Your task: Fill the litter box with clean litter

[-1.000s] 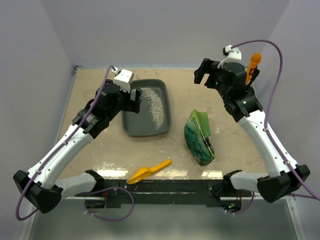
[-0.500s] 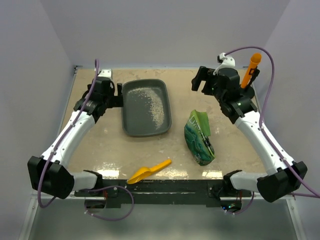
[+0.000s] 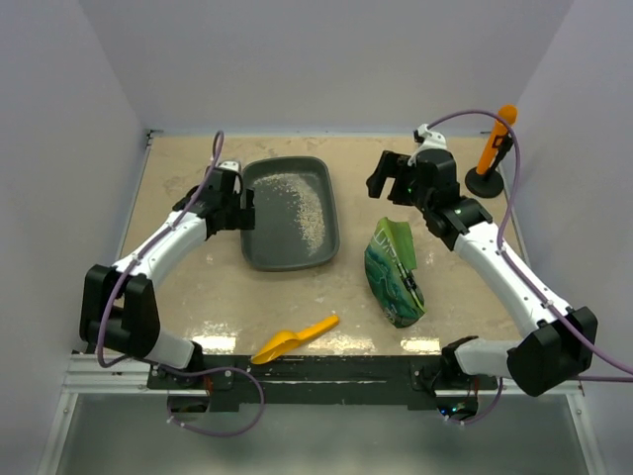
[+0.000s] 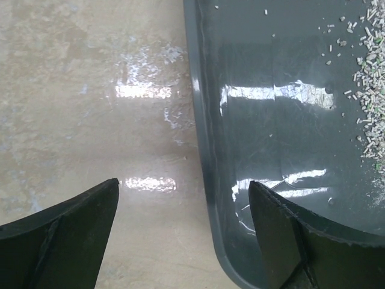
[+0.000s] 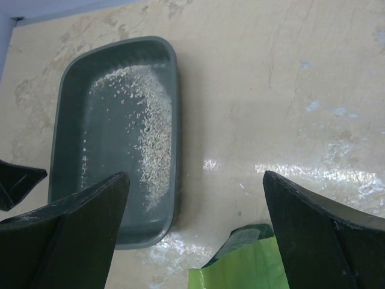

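since a second ago the left arm has pulled back toward the table's near left, so the left gripper [image 3: 240, 206] now sits low beside the litter box's left wall instead of reaching over its far left corner. the right arm has come down and inward from the far right corner, uncovering the orange tool in its black stand [image 3: 491, 158], which it partly hid before; the right gripper [image 3: 381, 176] now hangs above bare tabletop between the tray and the bag.

the beige stone-look table [image 3: 188, 287] carries everything. the litter box [image 3: 259, 223] lies left of centre toward the far side, where it was. the clean litter [image 3: 310, 213] forms a thin curved streak along the tray's far end and right side, most of the floor bare.

the green bag [image 3: 394, 272] lies on its side right of the tray, apart from it, its open end toward the far side. an orange scoop [image 3: 295, 339] rests near the front edge.

both grippers have jaws spread wide, holding nothing; the left one straddles the tray's left wall [image 4: 204, 156].
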Available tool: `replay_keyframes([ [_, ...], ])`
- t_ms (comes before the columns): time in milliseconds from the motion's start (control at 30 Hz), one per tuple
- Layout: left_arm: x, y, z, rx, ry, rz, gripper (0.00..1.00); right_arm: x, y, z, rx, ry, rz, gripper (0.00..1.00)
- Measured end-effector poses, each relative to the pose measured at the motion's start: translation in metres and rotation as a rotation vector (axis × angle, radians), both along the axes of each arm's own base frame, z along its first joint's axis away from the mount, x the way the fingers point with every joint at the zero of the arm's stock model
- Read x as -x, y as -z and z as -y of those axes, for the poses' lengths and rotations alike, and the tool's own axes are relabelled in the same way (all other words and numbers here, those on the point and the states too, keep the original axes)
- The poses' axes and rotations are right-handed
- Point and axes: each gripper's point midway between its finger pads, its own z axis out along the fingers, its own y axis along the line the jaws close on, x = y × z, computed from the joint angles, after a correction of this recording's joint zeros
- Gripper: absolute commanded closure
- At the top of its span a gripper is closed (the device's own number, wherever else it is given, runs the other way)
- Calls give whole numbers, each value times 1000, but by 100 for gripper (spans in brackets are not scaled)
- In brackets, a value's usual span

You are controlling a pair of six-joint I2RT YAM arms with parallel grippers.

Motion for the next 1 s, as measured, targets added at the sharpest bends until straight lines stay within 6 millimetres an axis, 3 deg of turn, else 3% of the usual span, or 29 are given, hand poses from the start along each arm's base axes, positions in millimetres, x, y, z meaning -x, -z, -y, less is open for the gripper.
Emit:
replay_keyframes([
  [300,-9,39,15,46,17,-79,19,11,25,-7,-23,-37,-50,2],
  [600,-10,74,19,51,13,-154,49,18,20,-8,-47,-43,-39,2],
  [700,-7,85,20,52,18,-187,64,23,16,-5,-55,-41,-27,2],
  [733,-7,87,21,53,19,-192,74,25,15,-5,-59,-40,-24,2],
  [900,-14,83,27,82,28,-177,91,30,14,-3,-67,-38,-18,2],
  [933,-20,78,30,90,30,-164,100,30,13,-3,-68,-38,-18,1],
  [1000,-33,69,35,101,47,-141,100,30,13,-3,-68,-38,-18,2],
])
